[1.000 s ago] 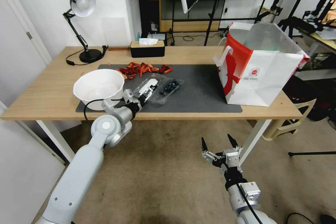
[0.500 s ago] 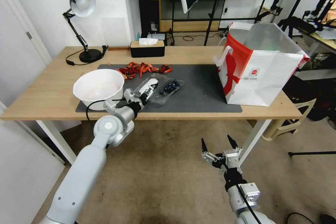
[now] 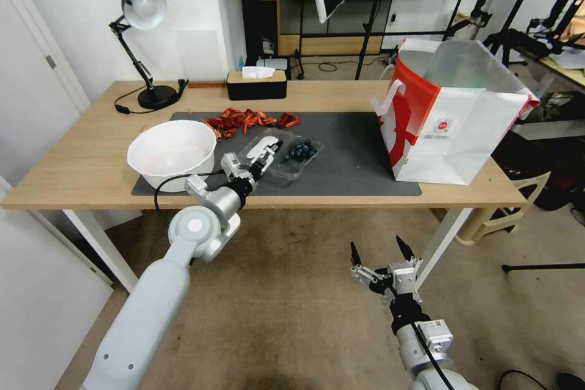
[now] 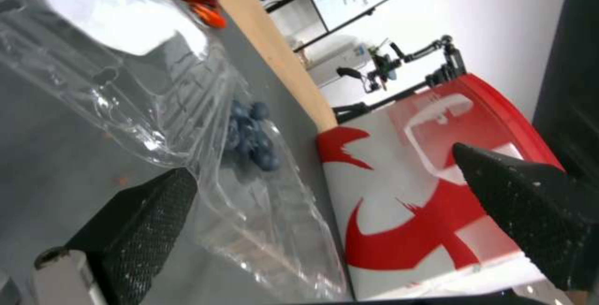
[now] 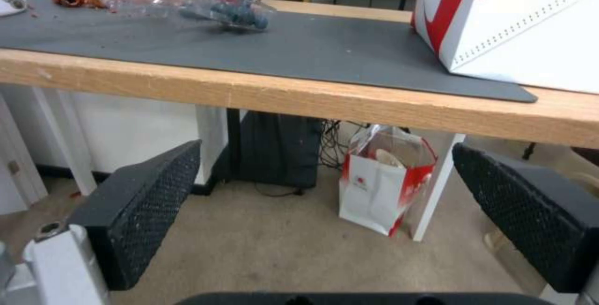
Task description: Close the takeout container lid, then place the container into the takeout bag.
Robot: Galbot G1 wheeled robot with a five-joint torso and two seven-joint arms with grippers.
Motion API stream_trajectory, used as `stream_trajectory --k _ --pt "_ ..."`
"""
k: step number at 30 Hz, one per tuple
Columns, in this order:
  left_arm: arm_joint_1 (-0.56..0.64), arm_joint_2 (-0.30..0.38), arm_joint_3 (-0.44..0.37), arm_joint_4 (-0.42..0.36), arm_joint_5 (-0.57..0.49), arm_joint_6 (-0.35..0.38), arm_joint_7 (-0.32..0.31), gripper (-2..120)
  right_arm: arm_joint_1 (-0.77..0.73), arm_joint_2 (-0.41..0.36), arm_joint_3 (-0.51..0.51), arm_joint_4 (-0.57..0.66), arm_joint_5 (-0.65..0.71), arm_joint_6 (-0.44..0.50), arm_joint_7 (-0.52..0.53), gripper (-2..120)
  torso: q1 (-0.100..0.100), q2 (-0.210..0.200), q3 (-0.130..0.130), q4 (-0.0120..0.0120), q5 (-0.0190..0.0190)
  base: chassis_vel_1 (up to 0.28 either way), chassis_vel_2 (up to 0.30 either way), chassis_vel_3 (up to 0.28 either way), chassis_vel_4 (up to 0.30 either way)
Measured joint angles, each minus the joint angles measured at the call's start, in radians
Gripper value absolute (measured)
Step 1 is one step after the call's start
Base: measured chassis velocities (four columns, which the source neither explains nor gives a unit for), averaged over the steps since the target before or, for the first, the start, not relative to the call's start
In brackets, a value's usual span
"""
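Both grippers open: left gripper [image 4: 325, 192] straddles lid [image 4: 125, 29]; right gripper [image 5: 325, 211] faces table [image 5: 312, 94] underside.

Open mat [image 3: 347, 164] lies between takeout container [image 3: 291, 157] and takeout bag [image 3: 448, 119]

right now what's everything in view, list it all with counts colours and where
takeout container: 1, clear, blueberries inside, mat centre
lid: 1, clear, white sticker, open, at the left gripper
takeout bag: 1, white and red, upright, table's right end
bowl: 1, white, mat's left
red scraps: a pile, mat's far edge
tissue box: 1, black, table's back
desk lamp: 1, black, back left
mat: 1, grey, on the table
left gripper: open, at the lid
right gripper: open, below the table edge
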Motion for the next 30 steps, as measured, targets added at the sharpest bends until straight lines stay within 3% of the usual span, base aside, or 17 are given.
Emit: stream_trajectory --k 6,23,30 --pt "0.037 -0.017 0.036 -0.057 0.055 -0.012 -0.002 100 -0.002 0.0 0.0 0.001 0.001 0.003 0.001 100 0.0 0.0 0.0 0.0 0.0 0.0 0.0 0.0 0.0" --pt "0.104 -0.067 0.108 -0.092 0.136 -0.033 -0.009 100 -0.008 -0.005 0.001 0.001 0.007 0.012 0.002 100 0.0 0.0 0.0 0.0 0.0 0.0 0.0 0.0 0.0" --pt "0.131 -0.069 0.094 -0.135 0.142 -0.05 0.017 100 -0.008 -0.005 0.001 -0.004 0.008 0.013 0.001 100 0.0 0.0 0.0 0.0 0.0 0.0 0.0 0.0 0.0"
